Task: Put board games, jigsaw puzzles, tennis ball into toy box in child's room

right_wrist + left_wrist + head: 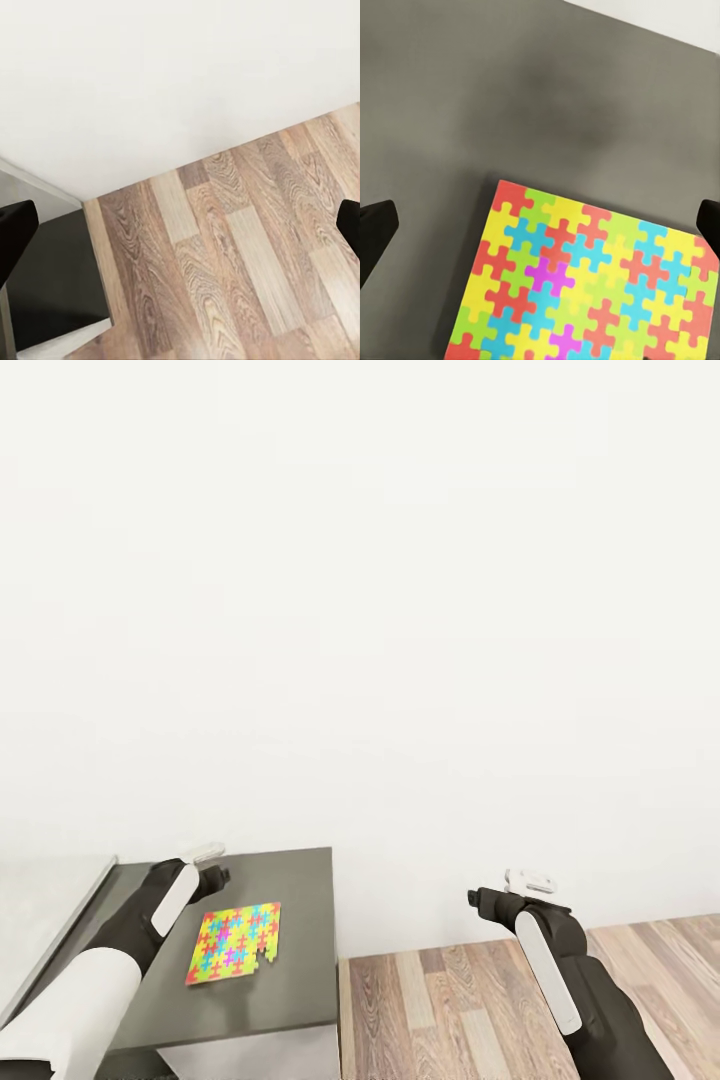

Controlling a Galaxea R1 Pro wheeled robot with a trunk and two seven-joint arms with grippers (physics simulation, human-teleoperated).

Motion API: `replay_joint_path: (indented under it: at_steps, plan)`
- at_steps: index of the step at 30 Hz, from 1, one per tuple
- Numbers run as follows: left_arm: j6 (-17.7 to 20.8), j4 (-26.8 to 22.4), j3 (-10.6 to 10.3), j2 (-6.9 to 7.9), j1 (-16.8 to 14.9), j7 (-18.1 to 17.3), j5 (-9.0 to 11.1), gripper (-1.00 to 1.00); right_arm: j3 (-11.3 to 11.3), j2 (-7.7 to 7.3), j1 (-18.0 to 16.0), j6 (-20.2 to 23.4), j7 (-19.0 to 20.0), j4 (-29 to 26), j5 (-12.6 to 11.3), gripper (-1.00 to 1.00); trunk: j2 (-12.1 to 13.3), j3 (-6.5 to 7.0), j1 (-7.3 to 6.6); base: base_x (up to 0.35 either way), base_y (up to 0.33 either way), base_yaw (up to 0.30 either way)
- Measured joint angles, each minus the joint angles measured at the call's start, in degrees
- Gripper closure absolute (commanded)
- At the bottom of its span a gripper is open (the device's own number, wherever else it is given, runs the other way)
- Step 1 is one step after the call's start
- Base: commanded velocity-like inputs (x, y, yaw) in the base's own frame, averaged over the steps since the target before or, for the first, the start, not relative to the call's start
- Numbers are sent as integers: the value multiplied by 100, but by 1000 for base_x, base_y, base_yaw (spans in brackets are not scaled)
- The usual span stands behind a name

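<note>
From the head view we see one jigsaw puzzle [236, 943] lying flat on the dark grey top section of the table [300, 980], its missing corner piece toward the wood-plank floor [480, 1010]; a pale grey top section [40, 910] adjoins the dark one on our left; a plain white wall [400, 610] stands behind everything. Our left gripper [207, 852] is raised above the table, just beside the puzzle's far edge; in the left wrist view its two dark fingertips [376, 232] stand wide apart at either side, holding nothing, with the puzzle [585, 277] flat on the dark top below them. Our right gripper [530, 881] hangs over the floor, well apart from the table; in the right wrist view its fingertips [15, 236] are likewise spread and bare, above the planks [240, 262], with a corner of the dark tabletop [52, 292] to one side.
</note>
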Motion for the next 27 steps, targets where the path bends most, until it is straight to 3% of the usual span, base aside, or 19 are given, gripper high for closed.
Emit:
replay_joint_path:
  at_steps: [27]
  plan:
    - [-24, -6, -22, 2, 0, -1, -17, -100, -1, 6, 0, 5, 0, -5, 0, -100, -1, -255, 0, 0, 0, 0]
